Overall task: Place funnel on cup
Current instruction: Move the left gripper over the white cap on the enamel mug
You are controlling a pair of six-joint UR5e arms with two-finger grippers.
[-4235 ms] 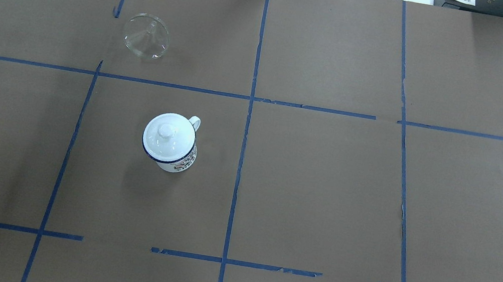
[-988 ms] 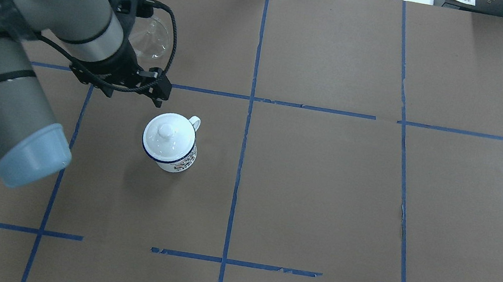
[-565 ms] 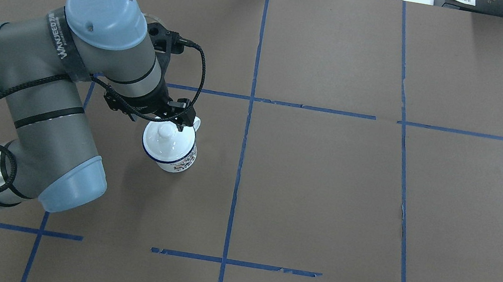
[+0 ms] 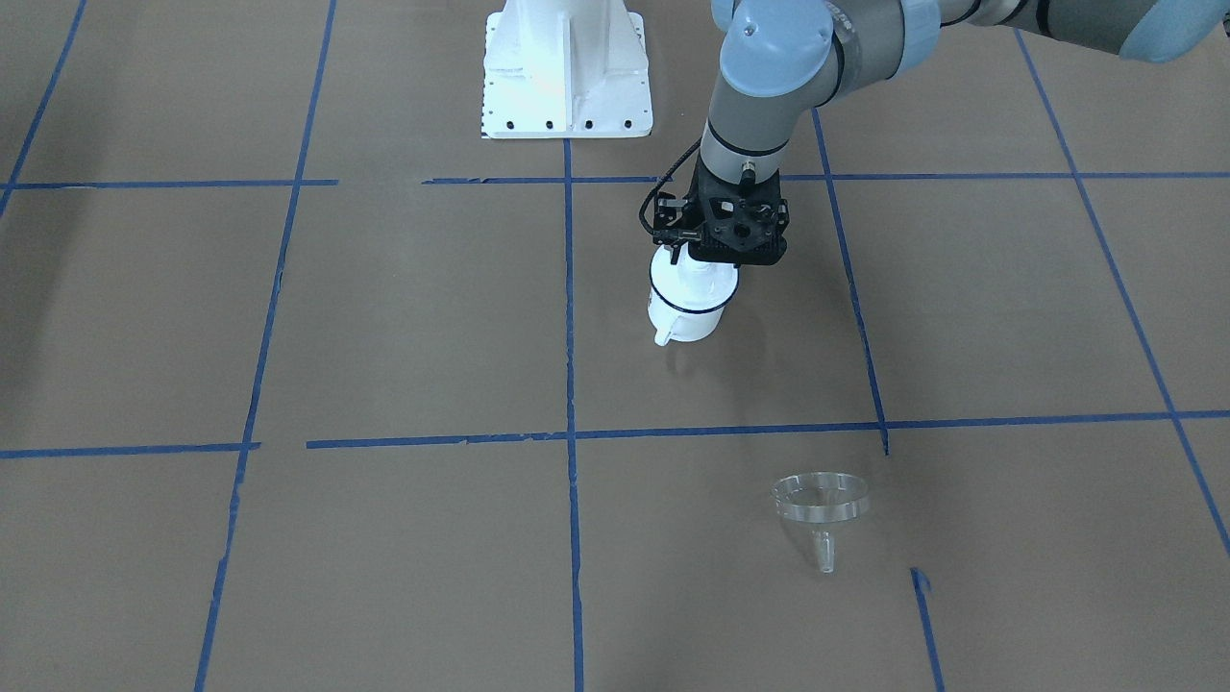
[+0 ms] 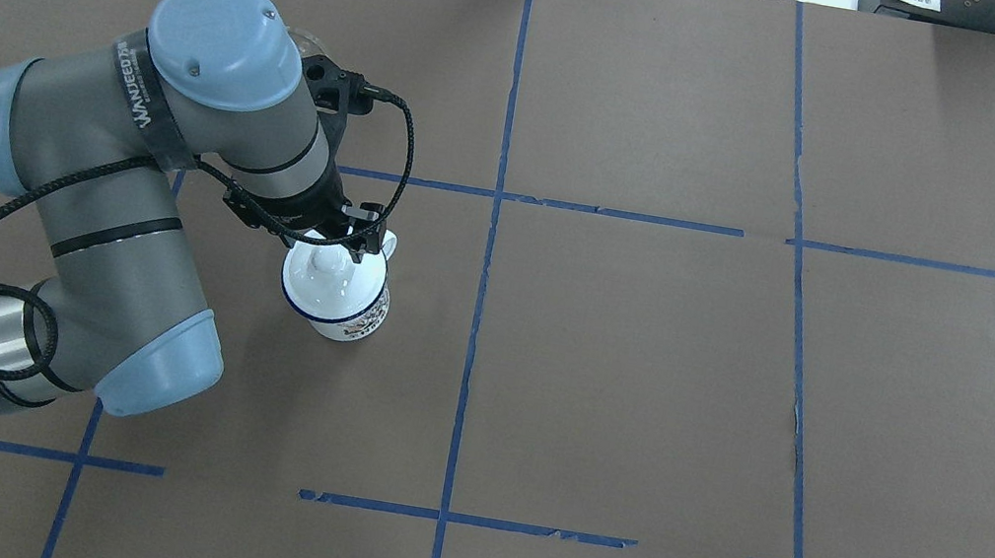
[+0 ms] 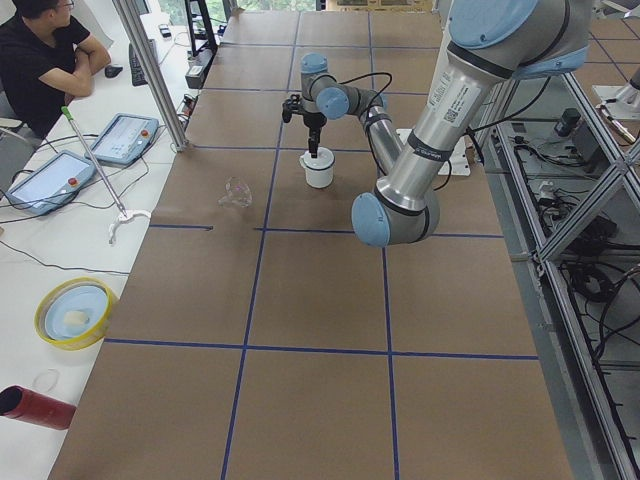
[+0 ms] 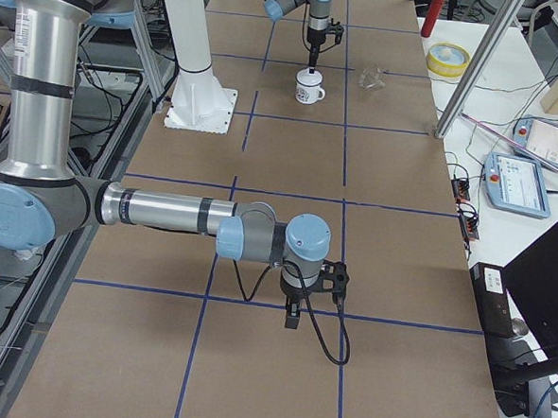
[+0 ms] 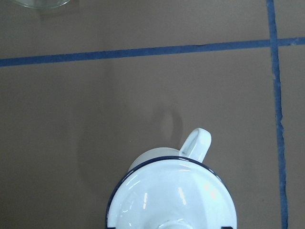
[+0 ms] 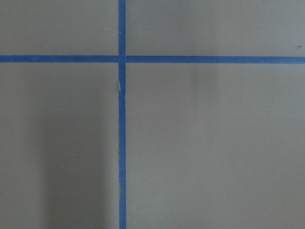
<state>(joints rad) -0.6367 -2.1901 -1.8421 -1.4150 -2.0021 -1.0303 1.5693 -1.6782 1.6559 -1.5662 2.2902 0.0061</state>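
The left gripper (image 4: 709, 258) hangs right over the cup (image 4: 687, 312), which stands upright near the table's (image 5: 639, 391) middle line on the left arm's side. The cup's handle points away from the robot. A white lid (image 5: 328, 280) sits on the cup, and the fingertips are down around its knob (image 5: 323, 258). The jaws are still parted and only starting to close, not yet pinched on it, though the gripper body hides them from above.

The funnel (image 4: 822, 502) lies well apart from the cup, farther from the robot and on the same left side. It seems tipped over, rim toward the robot and spout away from it. So its long axis runs roughly along the arm's line of reach (not across it).

The lid covers the cup's mouth, so the funnel has nowhere to seat yet. Taking the lid off looks like the step in hand. After that, the left arm would reach outward past the cup to get the funnel.

The right gripper (image 7: 292, 316) hangs over bare table at the far right end, much farther from both things. Whether it is open cannot be told from the side view.
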